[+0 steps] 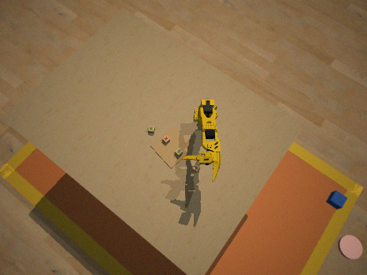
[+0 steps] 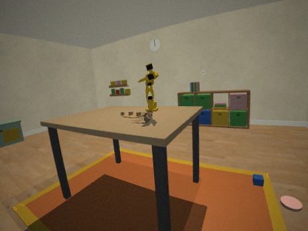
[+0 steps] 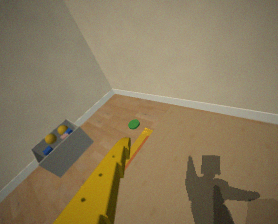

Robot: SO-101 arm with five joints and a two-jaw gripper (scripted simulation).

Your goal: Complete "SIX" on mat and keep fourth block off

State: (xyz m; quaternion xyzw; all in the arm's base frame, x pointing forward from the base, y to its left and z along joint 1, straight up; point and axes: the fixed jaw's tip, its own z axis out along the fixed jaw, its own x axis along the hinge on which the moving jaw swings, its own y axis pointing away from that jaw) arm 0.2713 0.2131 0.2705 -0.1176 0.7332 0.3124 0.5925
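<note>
Four blocks share my table (image 1: 99, 80), and I go from it downward in size. My yellow arm (image 1: 209, 127) reaches from my base toward six o'clock in the top view, with my gripper (image 1: 203, 167) hanging spread to its widest and holding nothing, which I judge suits an approach, not a carry.

At about nine o'clock from my gripper lies the tan mat (image 1: 160, 152), flat, a small diamond. It bears two blocks: the block with a red mark (image 1: 166, 140), probably X, and the block with a green mark (image 1: 179, 152), probably S; the letters are too small to be sure.

Off the mat at ten o'clock sits a third block (image 1: 151, 129), green-marked. The fourth block (image 1: 196, 168) lies just beside my gripper, reddish, half hidden. Which one bears the I, I cannot tell.
</note>
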